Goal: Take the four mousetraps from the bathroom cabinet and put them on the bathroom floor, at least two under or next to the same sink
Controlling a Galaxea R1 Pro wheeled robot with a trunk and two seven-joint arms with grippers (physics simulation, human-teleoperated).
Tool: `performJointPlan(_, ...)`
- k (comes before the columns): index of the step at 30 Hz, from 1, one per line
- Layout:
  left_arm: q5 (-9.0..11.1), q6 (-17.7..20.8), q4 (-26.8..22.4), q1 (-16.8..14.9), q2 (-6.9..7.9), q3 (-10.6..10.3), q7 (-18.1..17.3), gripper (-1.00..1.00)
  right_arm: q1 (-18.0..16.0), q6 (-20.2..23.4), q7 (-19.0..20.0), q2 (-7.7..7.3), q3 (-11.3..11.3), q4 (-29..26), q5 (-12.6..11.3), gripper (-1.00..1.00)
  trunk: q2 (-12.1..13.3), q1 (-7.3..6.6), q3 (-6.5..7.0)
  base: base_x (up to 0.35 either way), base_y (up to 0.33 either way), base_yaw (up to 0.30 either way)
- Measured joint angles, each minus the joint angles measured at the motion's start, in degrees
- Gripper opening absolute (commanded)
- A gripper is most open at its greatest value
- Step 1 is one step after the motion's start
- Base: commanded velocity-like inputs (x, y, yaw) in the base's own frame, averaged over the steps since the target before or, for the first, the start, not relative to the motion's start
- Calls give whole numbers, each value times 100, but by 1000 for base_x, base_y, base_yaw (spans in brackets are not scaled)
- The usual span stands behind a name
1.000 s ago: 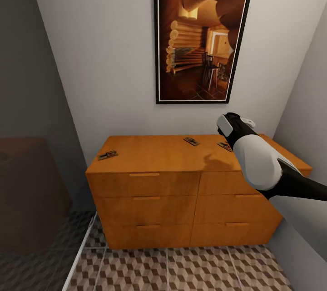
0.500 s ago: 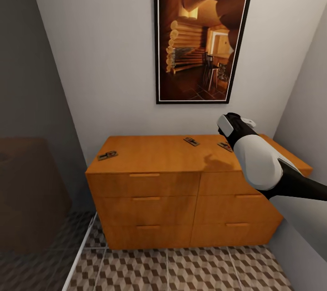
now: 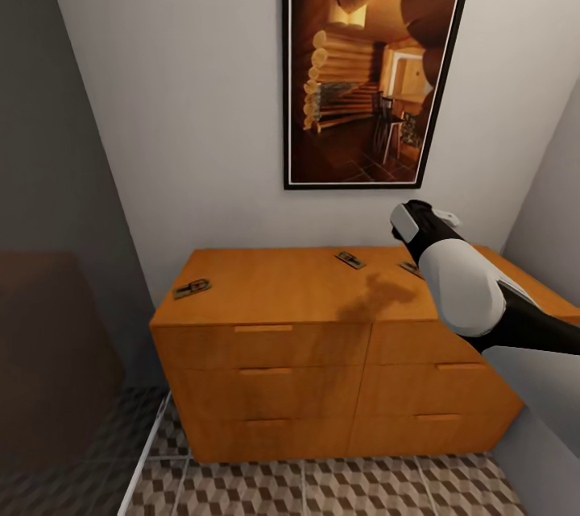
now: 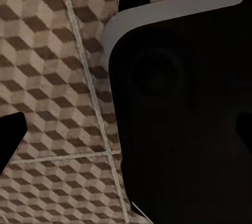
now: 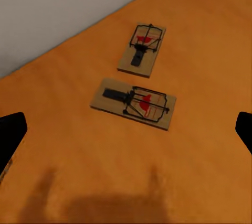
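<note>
While two mousetraps [image 5: 133, 103] lie close together on the cabinet [image 3: 274, 291] top, a third [image 3: 192, 288] sits near its left edge. Above it, the right gripper [image 5: 126, 129] hangs open; the left gripper's jaws probably cannot be judged.

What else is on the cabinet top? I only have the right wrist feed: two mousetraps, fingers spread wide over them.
Observer: The head view has a third mousetrap lying near the left front corner of the cabinet top, well away from your two.
Operator: Any drawers open?
Observer: No. Every drawer front that shows in the head view looks shut.
Operator: Where is the left arm pointing?
Observer: Its wrist camera looks at the cube-patterned floor tiles, next to a dark part of the robot's own body.
</note>
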Motion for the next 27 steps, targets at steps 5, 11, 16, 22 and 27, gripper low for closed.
performJointPlan(5,0,0,0,-2,5,1,-1,100,0,-78,-42,-9,0,2,4,100,0,0,0,246,52,0)
performJointPlan(11,0,0,0,0,5,1,-1,100,0,-236,-209,-10,7,13,6,100,0,0,0,247,7,0)
performJointPlan(16,0,0,-2,0,5,1,-1,100,0,-270,-248,-10,3,17,8,100,0,0,0,245,1,0)
performJointPlan(22,0,0,-2,0,0,1,-1,100,6,-280,-265,-91,1,17,8,100,0,2,0,143,0,0)
performJointPlan(27,0,0,-2,-1,-3,1,-1,100,8,-283,-311,-178,-5,17,2,100,0,2,0,31,0,0)
